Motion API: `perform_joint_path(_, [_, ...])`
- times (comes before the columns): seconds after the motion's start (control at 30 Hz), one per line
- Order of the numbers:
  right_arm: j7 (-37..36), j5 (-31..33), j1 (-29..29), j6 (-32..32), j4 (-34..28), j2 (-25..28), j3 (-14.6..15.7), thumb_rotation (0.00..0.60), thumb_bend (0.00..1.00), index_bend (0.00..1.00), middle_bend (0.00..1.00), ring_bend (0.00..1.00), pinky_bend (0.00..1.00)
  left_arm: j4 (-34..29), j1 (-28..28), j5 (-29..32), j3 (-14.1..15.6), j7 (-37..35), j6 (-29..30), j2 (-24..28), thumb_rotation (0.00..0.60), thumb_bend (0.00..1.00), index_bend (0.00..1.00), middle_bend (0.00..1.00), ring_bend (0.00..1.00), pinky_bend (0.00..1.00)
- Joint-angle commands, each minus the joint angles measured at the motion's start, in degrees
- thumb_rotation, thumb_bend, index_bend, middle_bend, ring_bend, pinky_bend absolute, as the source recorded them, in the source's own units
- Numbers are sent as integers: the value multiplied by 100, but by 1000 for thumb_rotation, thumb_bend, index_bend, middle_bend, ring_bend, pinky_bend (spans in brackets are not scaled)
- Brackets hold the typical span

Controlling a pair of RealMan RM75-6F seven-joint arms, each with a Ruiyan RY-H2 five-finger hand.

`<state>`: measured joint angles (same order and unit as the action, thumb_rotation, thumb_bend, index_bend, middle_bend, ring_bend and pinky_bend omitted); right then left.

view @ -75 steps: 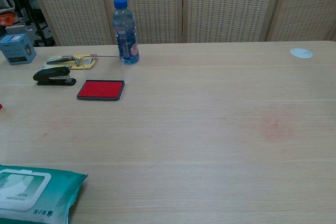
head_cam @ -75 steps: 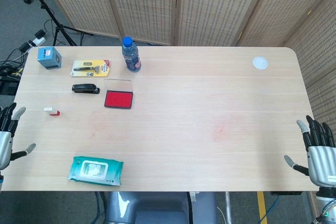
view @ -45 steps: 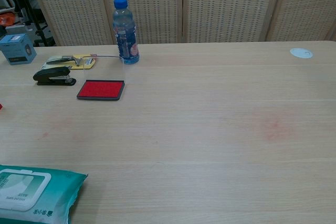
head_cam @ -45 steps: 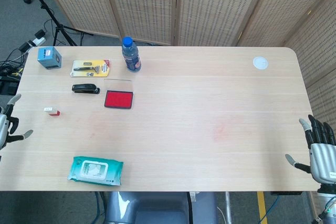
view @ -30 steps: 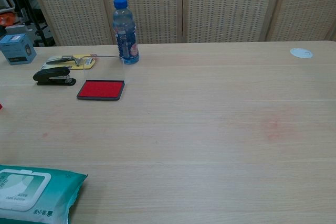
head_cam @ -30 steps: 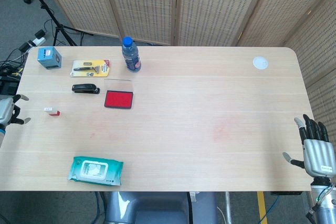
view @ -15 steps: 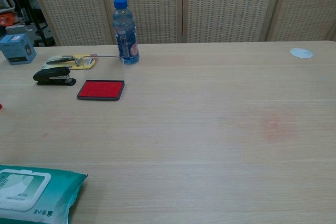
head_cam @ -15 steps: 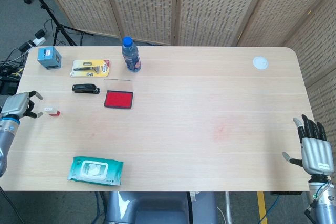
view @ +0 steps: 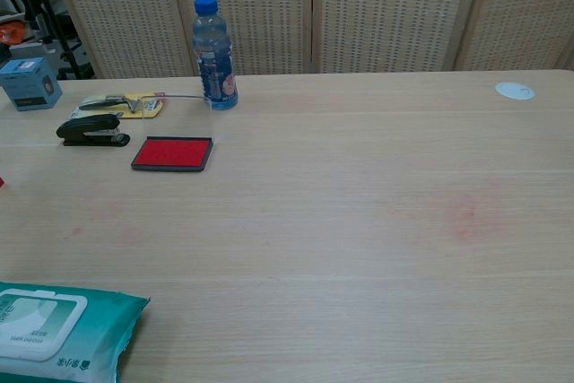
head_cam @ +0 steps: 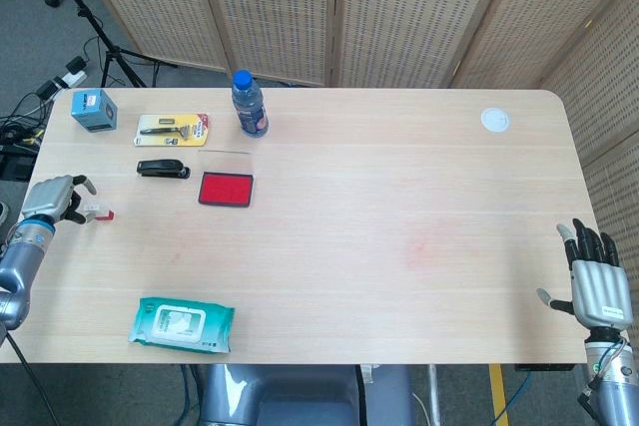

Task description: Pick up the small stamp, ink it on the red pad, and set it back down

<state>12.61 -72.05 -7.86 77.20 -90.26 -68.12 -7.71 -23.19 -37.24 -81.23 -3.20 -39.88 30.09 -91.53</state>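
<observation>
Your left hand (head_cam: 52, 199) sits at the left edge of the head view, just beside the small stamp (head_cam: 100, 213), which lies on the table (head_cam: 399, 207). Those fingers look loosely curled with the stamp between thumb and index finger; whether any fingertip touches the stamp is too small to tell. Your right hand (head_cam: 596, 283) waits at the lower right of the frame, off the table's corner, fingers spread and holding nothing.

The stamp is tiny and lies close to the table's left edge, so a closing finger could flick it off the side or tip it over rather than pinch it. Once you have it, the red pad (head_cam: 226, 189) sits to the right of it, with the stapler (head_cam: 163, 169) just to its upper left; a wide swing of the hand could knock that, or the water bottle (head_cam: 250, 104) behind.

Only the head view shows your hands and the whole stamp. The chest view shows neither hand, and only a red sliver at its left edge that may be the stamp; it does give you a lower, closer look at the pad, the stapler and the wipes pack (view: 54, 329).
</observation>
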Motion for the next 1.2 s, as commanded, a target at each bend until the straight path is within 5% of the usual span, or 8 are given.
perform_joint_path(0.03, [-13, 22, -6, -12, 11, -3, -8, 600, 0, 0, 0, 0, 0, 50, -13, 5, 5, 9, -41, -36, 600, 254, 478, 970, 1000, 989])
perform_joint_path(0.8, [-75, 99, -49, -92, 44, 2, 6, 600, 0, 0, 0, 0, 0, 90, -48, 95, -97, -68, -59, -26, 600, 359, 640, 971, 1000, 989])
perform_joint_path(0.97, [-83, 97, -56, -105, 27, 12, 17, 600, 0, 0, 0, 0, 0, -409, -97, 44, -143, -199, 214, 280, 600, 359, 640, 971, 1000, 989])
perform_joint_path(1.2, [-133, 110, -74, -143, 13, 39, 14, 600, 0, 0, 0, 0, 0, -2043, -502, 24, -285, 120, 136, 1206, 600, 361, 644, 971, 1000, 989])
